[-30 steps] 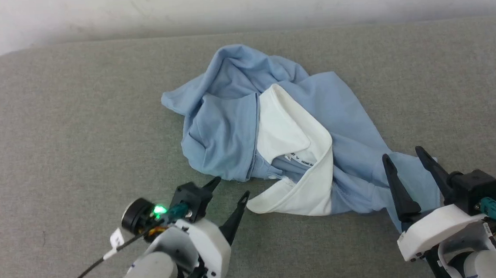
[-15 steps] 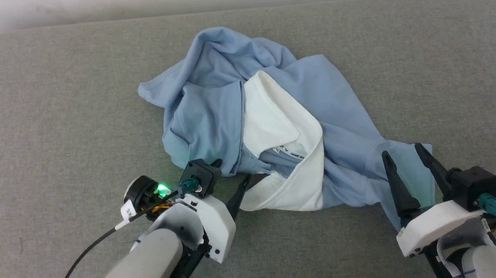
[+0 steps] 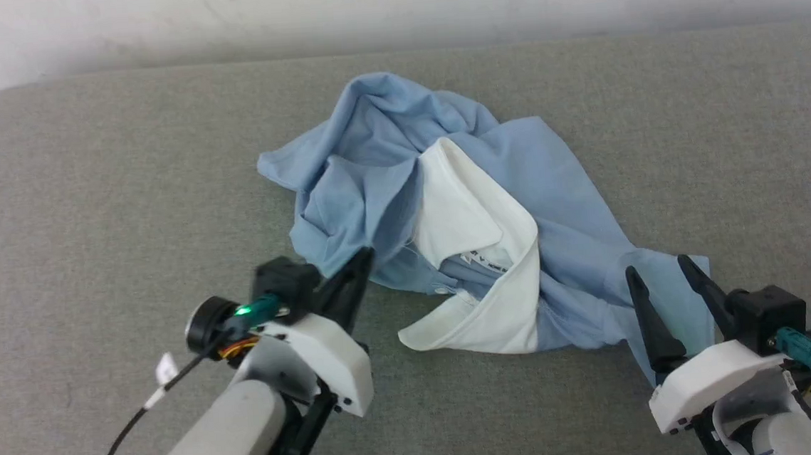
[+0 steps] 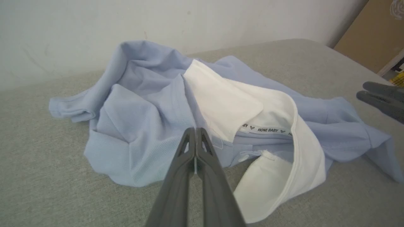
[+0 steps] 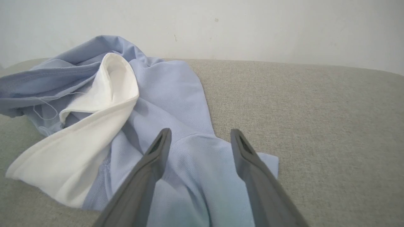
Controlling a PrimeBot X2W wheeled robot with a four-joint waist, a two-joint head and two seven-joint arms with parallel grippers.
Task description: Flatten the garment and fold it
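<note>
— Setting?
— A grey woven surface (image 3: 125, 204), rounded at its far-left corner, backed by a pale, scuffed wall (image 3: 389, 0). In the left wrist view, a brown board (image 4: 375, 34) beyond the right end.
— Whereabouts of the garment (image 3: 560, 195)?
— Crumpled at mid-surface, light blue, white collar (image 3: 461, 209) flipped open toward the near side, one tail trailing near-right.
— And the arms?
— At the cloth's near-left edge, the left gripper (image 3: 361, 255), jaws pressed together; any grip on fabric impossible to tell. Over the near-right tail, the right gripper (image 3: 656, 265), jaws spread wide, cloth beneath. Seen side-on from the left wrist, that pair's dark fingers (image 4: 382, 90).
— Smallest detail?
— A neck label (image 4: 271, 130) reading "HONE BABY", legible from the left wrist, too small to read from the head.
</note>
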